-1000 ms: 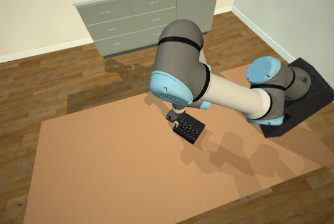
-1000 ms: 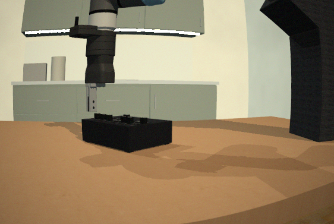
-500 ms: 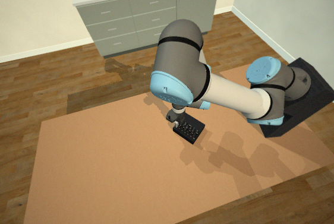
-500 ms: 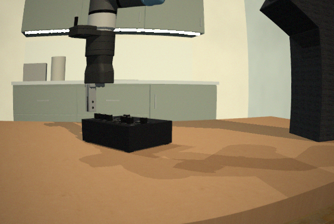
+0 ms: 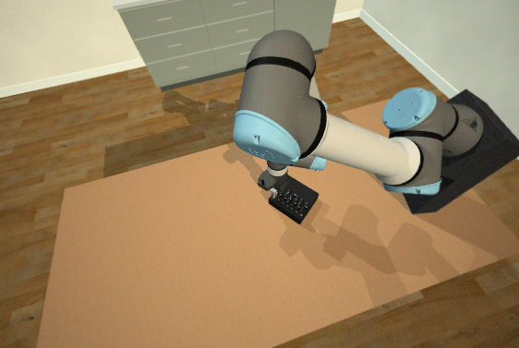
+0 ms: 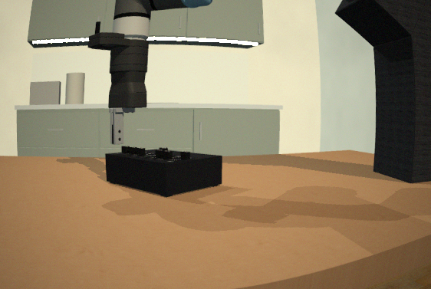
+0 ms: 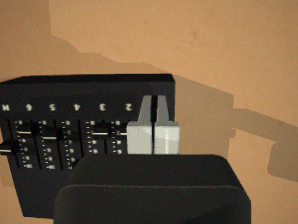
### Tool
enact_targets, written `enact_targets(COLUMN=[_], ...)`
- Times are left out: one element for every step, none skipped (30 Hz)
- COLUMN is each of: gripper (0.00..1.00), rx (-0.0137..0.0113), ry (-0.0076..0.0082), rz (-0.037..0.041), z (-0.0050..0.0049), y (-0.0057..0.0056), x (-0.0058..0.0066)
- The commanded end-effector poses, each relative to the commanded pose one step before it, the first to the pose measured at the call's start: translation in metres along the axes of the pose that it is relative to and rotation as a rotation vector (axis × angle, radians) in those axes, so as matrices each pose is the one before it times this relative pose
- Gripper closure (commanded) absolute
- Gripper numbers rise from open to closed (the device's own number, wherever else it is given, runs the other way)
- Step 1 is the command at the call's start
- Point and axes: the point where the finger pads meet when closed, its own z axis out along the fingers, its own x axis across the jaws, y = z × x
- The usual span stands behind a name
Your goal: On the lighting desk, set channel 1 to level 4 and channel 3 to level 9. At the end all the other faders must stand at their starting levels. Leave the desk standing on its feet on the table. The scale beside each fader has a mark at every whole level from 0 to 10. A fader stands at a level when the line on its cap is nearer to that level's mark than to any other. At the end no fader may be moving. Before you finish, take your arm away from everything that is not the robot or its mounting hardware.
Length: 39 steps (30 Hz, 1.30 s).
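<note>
The lighting desk (image 5: 294, 200) is a small black box standing on its feet on the brown table; it also shows in the exterior view (image 6: 164, 172) and in the wrist view (image 7: 87, 139). Several dark fader caps (image 6: 162, 152) stick up from its top, and the scales with white marks (image 7: 60, 145) show in the wrist view. My gripper (image 6: 116, 139) is shut and empty, its light fingers pointing straight down just above the desk's end; in the wrist view (image 7: 153, 137) they hang over the right end of the panel, right of the last visible fader.
The robot's black base block (image 5: 466, 152) stands at the table's right edge. A grey cabinet (image 5: 222, 23) with a roll and flat items on top stands behind the table on the wooden floor.
</note>
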Motion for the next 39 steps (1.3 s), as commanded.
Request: enact_targets(gripper=[1.00,1.00,1.00,1.00,1.00,1.00,1.00,1.00,1.00,1.00,1.00,1.00,1.00,1.00,1.00,1.00,1.00,1.00,1.00,1.00,1.00,1.00,1.00,1.00,1.00,1.00,1.00,1.00,1.00,1.00,1.00,1.00,1.00,1.00,1.00,1.00,1.00,1.00,1.00], rx=[0.00270,0.00000,0.00000,0.00000,0.00000,0.00000,0.00000,0.00000,0.00000,0.00000,0.00000,0.00000,0.00000,0.00000,0.00000,0.00000,0.00000,0.00000,0.00000,0.00000,0.00000,0.00000,0.00000,0.00000,0.00000,0.00000,0.00000,0.00000,0.00000,0.00000,0.00000,0.00000,0.00000,0.00000,0.00000,0.00000,0.00000,0.00000,0.00000], ry=[0.00346,0.00000,0.00000,0.00000,0.00000,0.00000,0.00000,0.00000,0.00000,0.00000,0.00000,0.00000,0.00000,0.00000,0.00000,0.00000,0.00000,0.00000,0.00000,0.00000,0.00000,0.00000,0.00000,0.00000,0.00000,0.00000,0.00000,0.00000,0.00000,0.00000,0.00000,0.00000,0.00000,0.00000,0.00000,0.00000,0.00000,0.00000,0.00000], rz=[-0.00247,0.00000,0.00000,0.00000,0.00000,0.00000,0.00000,0.00000,0.00000,0.00000,0.00000,0.00000,0.00000,0.00000,0.00000,0.00000,0.00000,0.00000,0.00000,0.00000,0.00000,0.00000,0.00000,0.00000,0.00000,0.00000,0.00000,0.00000,0.00000,0.00000,0.00000,0.00000,0.00000,0.00000,0.00000,0.00000,0.00000,0.00000,0.00000], z=[-0.000409,0.000000,0.000000,0.000000,0.000000,0.000000,0.000000,0.000000,0.000000,0.000000,0.000000,0.000000,0.000000,0.000000,0.000000,0.000000,0.000000,0.000000,0.000000,0.000000,0.000000,0.000000,0.000004,0.000027,0.000070,0.000126,0.000192,0.000265,0.000341,0.000416,0.000488,0.000000,0.000000,0.000555,0.000614,0.000664,0.000705,0.000733,0.000747], y=[-0.00219,0.00000,0.00000,0.00000,0.00000,0.00000,0.00000,0.00000,0.00000,0.00000,0.00000,0.00000,0.00000,0.00000,0.00000,0.00000,0.00000,0.00000,0.00000,0.00000,0.00000,0.00000,0.00000,0.00000,0.00000,0.00000,0.00000,0.00000,0.00000,0.00000,0.00000,0.00000,0.00000,0.00000,0.00000,0.00000,0.00000,0.00000,0.00000], x=[0.00214,0.00000,0.00000,0.00000,0.00000,0.00000,0.00000,0.00000,0.00000,0.00000,0.00000,0.00000,0.00000,0.00000,0.00000,0.00000,0.00000,0.00000,0.00000,0.00000,0.00000,0.00000,0.00000,0.00000,0.00000,0.00000,0.00000,0.00000,0.00000,0.00000,0.00000,0.00000,0.00000,0.00000,0.00000,0.00000,0.00000,0.00000,0.00000])
